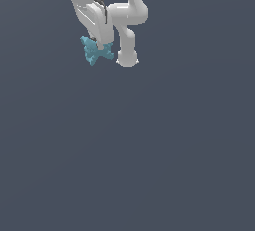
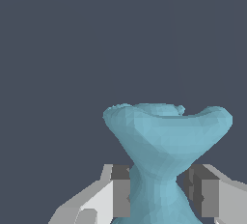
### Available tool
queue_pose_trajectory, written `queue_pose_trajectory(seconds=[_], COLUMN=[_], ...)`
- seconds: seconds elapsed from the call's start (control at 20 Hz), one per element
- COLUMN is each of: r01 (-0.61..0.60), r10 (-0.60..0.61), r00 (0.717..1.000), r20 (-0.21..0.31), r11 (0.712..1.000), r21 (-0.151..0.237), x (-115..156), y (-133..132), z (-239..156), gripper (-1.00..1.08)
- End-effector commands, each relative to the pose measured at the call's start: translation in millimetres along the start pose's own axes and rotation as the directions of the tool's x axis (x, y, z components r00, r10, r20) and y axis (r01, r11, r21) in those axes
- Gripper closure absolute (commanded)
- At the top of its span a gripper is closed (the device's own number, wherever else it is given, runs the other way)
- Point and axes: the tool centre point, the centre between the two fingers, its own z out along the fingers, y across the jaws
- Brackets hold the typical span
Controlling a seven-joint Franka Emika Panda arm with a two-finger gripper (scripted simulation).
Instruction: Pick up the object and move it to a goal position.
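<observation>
The object (image 1: 95,52) is a small light-blue bow-tie piece with faceted matte faces, near the top of the exterior view just below the white arm. In the wrist view the object (image 2: 166,138) fills the middle, flaring wide above a narrow waist. My gripper (image 2: 159,194) is shut on the object at that waist, one grey pad (image 2: 121,191) on each side. In the exterior view the gripper (image 1: 98,45) is mostly hidden behind the hand and the object.
The white arm's links (image 1: 127,21) hang beside the object on the exterior view's right. All around is a plain dark grey-blue ground (image 1: 149,150).
</observation>
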Motion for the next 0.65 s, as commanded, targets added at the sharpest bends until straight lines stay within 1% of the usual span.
queue_pose_trajectory(seconds=[0.0, 0.3, 0.6], r01=[0.000, 0.000, 0.001], r10=[0.000, 0.000, -0.001], r00=[1.000, 1.000, 1.000], r20=[0.000, 0.000, 0.000], r11=[1.000, 1.000, 1.000], r21=[-0.001, -0.001, -0.001], x=[-3.6, -8.1, -9.6], y=[10.6, 26.1, 30.3], z=[-17.1, -44.6, -53.8], gripper=[1.08, 1.08, 1.08])
